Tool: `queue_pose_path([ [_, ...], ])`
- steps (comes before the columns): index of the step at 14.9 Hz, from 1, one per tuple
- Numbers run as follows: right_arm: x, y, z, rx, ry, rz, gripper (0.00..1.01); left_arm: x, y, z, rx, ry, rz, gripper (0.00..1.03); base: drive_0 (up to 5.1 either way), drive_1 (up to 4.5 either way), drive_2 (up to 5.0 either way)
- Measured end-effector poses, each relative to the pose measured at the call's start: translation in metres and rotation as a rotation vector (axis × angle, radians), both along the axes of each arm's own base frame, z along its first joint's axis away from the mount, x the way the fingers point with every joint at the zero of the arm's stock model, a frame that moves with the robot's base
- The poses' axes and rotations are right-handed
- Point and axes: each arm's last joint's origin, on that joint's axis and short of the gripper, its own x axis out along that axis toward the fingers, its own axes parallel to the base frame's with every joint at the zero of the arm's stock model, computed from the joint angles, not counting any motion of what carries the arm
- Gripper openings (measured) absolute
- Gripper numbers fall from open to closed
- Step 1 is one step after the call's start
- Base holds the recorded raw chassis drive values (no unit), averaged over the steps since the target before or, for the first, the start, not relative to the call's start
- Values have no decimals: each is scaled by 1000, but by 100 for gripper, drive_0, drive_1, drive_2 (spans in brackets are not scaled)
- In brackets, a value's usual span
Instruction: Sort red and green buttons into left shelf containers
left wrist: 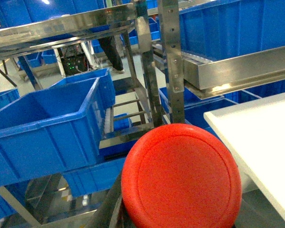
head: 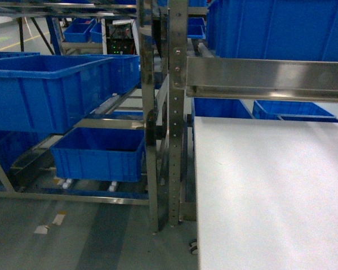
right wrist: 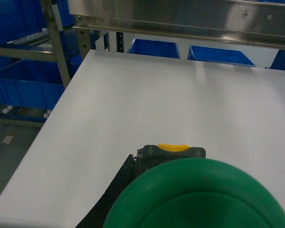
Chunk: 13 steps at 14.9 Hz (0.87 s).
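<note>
The red button (left wrist: pixel 180 178) fills the left wrist view, the green button (right wrist: pixel 199 194) the right, apparently carried; both grippers' jaws show only partly. Rigid, light, slick domes: hold the boxy body.

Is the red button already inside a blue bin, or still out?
Out: the red button sits by the left wrist camera, outside the blue bin.

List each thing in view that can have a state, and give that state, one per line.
red button: held up close under the left wrist camera, not yet in a bin.
green button: close under the right wrist camera, above the white table.
upper left blue bin: on the shelf, inside looks empty.
lower blue bin: on the roller rails, inside not visible.
Grippers: fingers partly visible in the wrist views.
</note>
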Motion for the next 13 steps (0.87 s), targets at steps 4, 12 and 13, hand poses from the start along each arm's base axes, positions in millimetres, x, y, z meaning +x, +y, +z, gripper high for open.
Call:
queue_pose_path([
  [4,0,0,0,0,0,1,27,0,0,0,0,2,-3,24,-513,226,226],
  [12,0,0,0,0,-2,0,27,0,0,0,0,0,0,24,-499,242,242],
  [13,0,0,0,0,-2,0,27,0,0,0,0,0,0,24,-499,242,242],
])
